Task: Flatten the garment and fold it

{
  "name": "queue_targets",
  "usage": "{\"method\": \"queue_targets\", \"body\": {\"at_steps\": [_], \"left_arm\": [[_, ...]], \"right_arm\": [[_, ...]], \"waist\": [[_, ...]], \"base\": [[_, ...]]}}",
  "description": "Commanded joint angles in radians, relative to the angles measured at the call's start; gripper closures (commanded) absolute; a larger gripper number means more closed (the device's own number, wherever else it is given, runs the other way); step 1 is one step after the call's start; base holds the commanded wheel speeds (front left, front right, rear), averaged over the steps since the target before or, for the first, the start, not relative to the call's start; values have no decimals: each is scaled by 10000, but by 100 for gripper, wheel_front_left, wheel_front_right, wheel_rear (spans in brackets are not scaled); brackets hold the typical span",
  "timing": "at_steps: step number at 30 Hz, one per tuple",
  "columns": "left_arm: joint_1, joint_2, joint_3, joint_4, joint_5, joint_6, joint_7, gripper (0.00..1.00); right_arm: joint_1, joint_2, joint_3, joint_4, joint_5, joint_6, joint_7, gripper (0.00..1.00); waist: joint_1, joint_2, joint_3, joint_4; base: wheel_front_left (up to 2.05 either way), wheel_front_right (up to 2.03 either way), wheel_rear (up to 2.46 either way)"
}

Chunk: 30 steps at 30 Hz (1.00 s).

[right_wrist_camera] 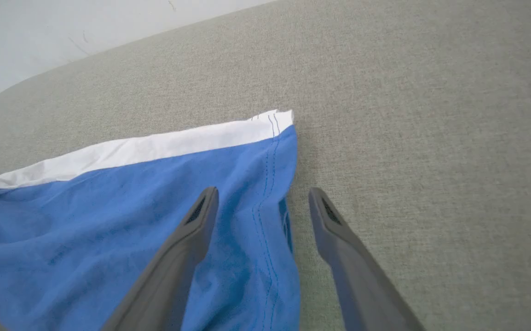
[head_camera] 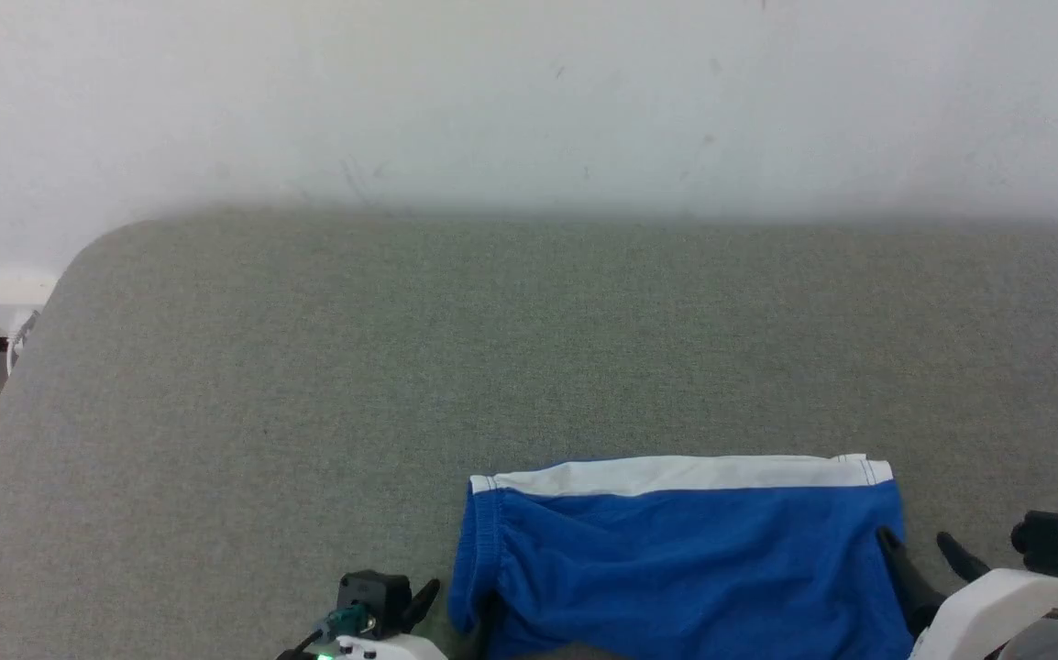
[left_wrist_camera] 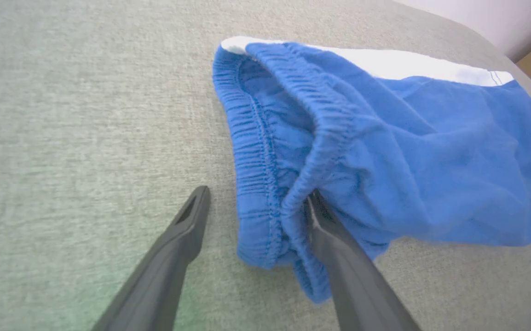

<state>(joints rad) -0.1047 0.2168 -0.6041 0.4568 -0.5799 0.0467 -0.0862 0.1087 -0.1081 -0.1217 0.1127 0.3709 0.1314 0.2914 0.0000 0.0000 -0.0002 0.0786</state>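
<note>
Both open, left gripper (left_wrist_camera: 258,193) and right gripper (right_wrist_camera: 264,189) straddle bright blue soft shorts (head_camera: 676,568).
We should pinch gathered waistband (left_wrist_camera: 320,138) and stitched hem (right_wrist_camera: 270,161), then stretch flat.

Grey padded surface (head_camera: 529,348) lies open beyond the shorts (head_camera: 676,568), back to the white wall (head_camera: 529,92) and off to the left. At the near edge the shorts fill the stretch between the left gripper (left_wrist_camera: 258,193) and right gripper (right_wrist_camera: 263,192), both spread apart.

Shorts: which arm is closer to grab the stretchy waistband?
Left. The left claw, open, straddles the gathered waistband; the right claw sits open at the hem end of the shorts.
</note>
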Motion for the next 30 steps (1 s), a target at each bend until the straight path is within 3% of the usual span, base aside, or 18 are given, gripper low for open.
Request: {"method": "queue_targets", "body": {"at_steps": [1, 10, 16, 21, 30], "left_arm": [[212, 84, 87, -126, -82, 94, -86, 0], [642, 426, 811, -1874, 136, 557, -1496, 0], [647, 330, 2148, -3757, 1785, 937, -1748, 0], [1206, -74, 3106, -4776, 3148, 455, -1753, 0], [1665, -520, 3964, -4802, 4734, 382, -1754, 0]], "right_arm": [[49, -31, -26, -224, 9, -7, 31, 0], [346, -460, -23, -1156, -177, -7, 364, 0], [183, -680, -57, -578, -141, -7, 621, 0], [-157, -814, 70, 290, -75, -7, 1051, 0], [-872, -752, 253, 1524, 109, -7, 1123, 0]], "waist": [[0, 0, -198, 68], [0, 0, -222, 267], [0, 0, -49, 458], [0, 0, 190, 599], [0, 0, 643, 911]], "base": [[0, 0, 0], [0, 0, 0], [0, 0, 0], [0, 0, 0], [0, 0, 0]]}}
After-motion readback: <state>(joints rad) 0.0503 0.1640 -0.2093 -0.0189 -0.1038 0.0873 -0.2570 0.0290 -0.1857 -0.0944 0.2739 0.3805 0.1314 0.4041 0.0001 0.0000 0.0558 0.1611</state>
